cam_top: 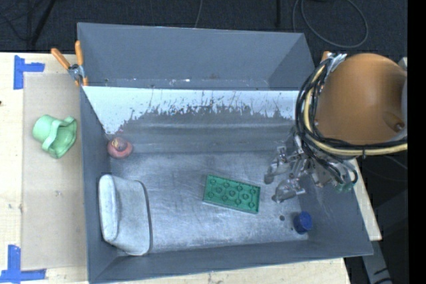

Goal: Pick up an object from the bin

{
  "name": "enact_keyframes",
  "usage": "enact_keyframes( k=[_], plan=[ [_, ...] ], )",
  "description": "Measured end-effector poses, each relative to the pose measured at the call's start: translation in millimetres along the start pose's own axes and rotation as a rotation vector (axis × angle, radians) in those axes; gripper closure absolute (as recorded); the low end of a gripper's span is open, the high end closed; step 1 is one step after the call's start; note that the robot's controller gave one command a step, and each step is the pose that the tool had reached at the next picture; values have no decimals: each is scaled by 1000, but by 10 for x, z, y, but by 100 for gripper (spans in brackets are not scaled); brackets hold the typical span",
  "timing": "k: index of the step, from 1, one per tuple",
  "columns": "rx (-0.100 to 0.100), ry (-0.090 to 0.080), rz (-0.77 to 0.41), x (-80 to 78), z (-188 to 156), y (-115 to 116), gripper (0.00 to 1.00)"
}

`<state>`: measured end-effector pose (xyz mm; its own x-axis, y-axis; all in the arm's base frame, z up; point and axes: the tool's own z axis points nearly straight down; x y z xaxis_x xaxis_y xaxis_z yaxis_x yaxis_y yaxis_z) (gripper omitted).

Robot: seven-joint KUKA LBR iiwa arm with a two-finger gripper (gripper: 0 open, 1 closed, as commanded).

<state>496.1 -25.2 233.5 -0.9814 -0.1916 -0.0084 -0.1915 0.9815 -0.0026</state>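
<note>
At 4 o'clock in bin (200,76), gripper (287,177) hangs low, grip state can't tell; green plate (231,193) just at its 8 o'clock, blue bit (303,222) nr 5.

I see four things on the floor of the grey metal bin (193,56). The flat green studded plastic plate (231,193) lies near the middle, toward the front. The gripper (279,186) is just to its right. In front of the gripper, near the front right corner, sits the small blue round piece (303,222). The pale grey oblong pad (123,214) lies in the front left corner along the left wall. Behind the pad, by the same wall, is the small pink round piece (120,147). Outside the bin, to its left, lies the light green soft lump (55,135).
</note>
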Motion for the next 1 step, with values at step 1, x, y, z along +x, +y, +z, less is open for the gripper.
enact_keyframes(
  k=[1],
  plan=[
    [-3, 8, 1, 15, 45, 9, 0]
  ],
)
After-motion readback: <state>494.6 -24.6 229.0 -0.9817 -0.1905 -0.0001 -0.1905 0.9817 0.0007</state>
